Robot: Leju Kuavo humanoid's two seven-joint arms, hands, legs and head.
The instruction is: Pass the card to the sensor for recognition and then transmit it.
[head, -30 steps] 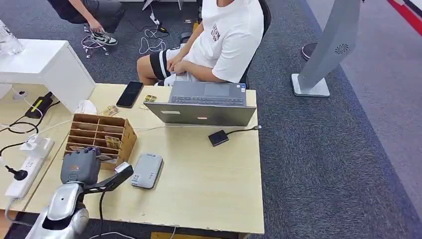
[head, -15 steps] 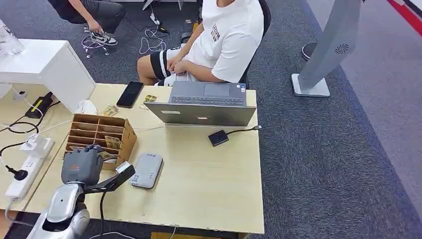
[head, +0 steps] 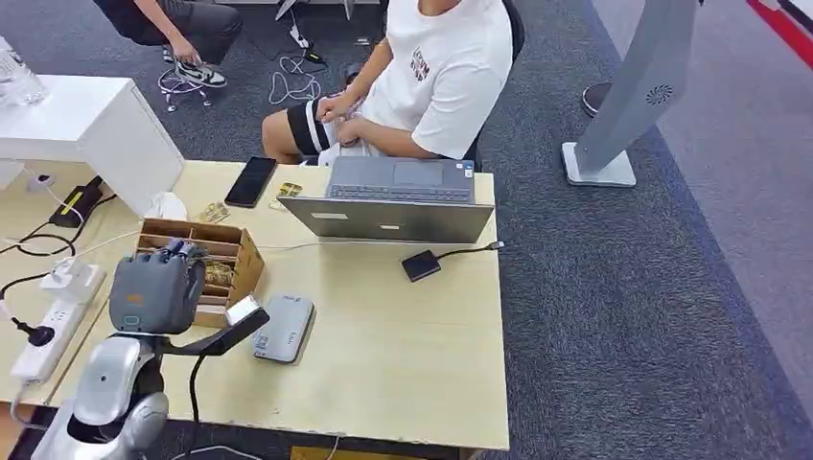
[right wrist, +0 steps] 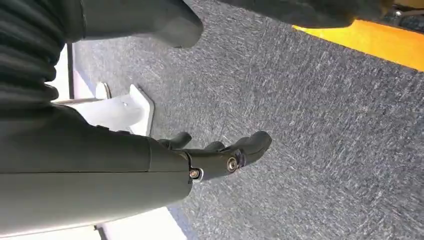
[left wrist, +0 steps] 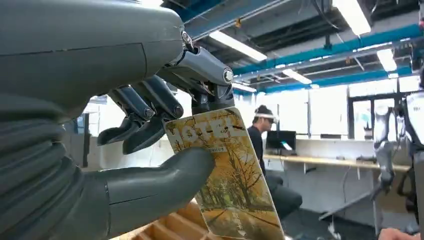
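The left hand (head: pixel 156 290) hangs over the wooden card rack (head: pixel 233 251) at the near-left part of the surface (head: pixel 403 355). In the left wrist view it pinches the card (left wrist: pixel 225 175), a yellow autumn-tree print, between the thick thumb and the dark fingers (left wrist: pixel 150 107). The card's upper end is clamped, and its long axis runs out and away from the palm with most of its length free.

The grey sensor (head: pixel 284 328) lies flat on the surface just beside the rack, toward the robot's right of the holding hand and slightly nearer the robot. By my reckoning the coming move is short: carry the card up off the rack and hold its free end out to a person. The left hand is plainly the nearer one.

The right hand (right wrist: pixel 220 152) hangs down by the carpeted floor, fingers loosely extended and grasping nothing. A person in a white shirt (head: pixel 451 67) sits across the surface behind a laptop (head: pixel 398 196), likely the one to receive the card.
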